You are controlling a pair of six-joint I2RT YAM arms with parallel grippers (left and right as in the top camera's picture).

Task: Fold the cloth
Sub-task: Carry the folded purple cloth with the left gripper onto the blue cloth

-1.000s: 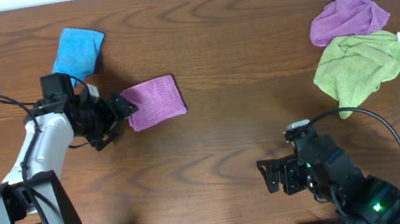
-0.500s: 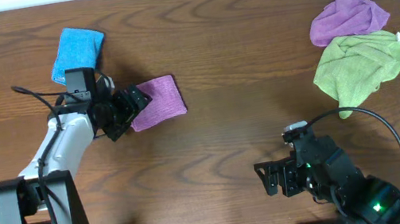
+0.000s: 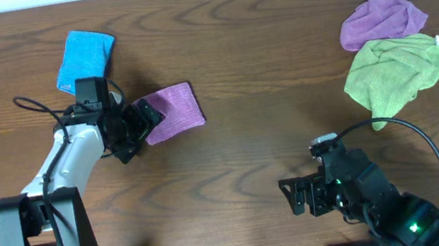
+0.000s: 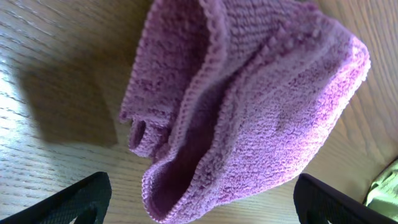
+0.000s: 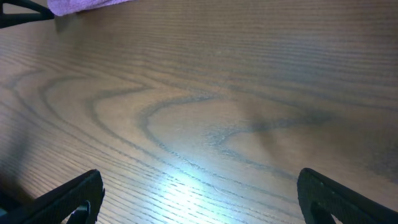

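A folded purple cloth (image 3: 175,110) lies on the table left of centre; the left wrist view shows it close up (image 4: 261,106), its layered edges facing the camera. My left gripper (image 3: 142,122) is open at the cloth's left edge, its fingertips wide apart on either side, not closed on it. My right gripper (image 3: 300,196) is open and empty low over bare wood near the front edge; its wrist view shows only table, a strip of the purple cloth (image 5: 87,5) and my left gripper's fingertips far off.
A folded blue cloth (image 3: 85,58) lies at the back left, behind my left arm. A crumpled purple cloth (image 3: 382,18) and a crumpled green cloth (image 3: 395,70) lie at the back right.
My left gripper moved right toward the purple cloth's left edge, then drew back slightly. The cloth has not moved. The right arm barely moved.
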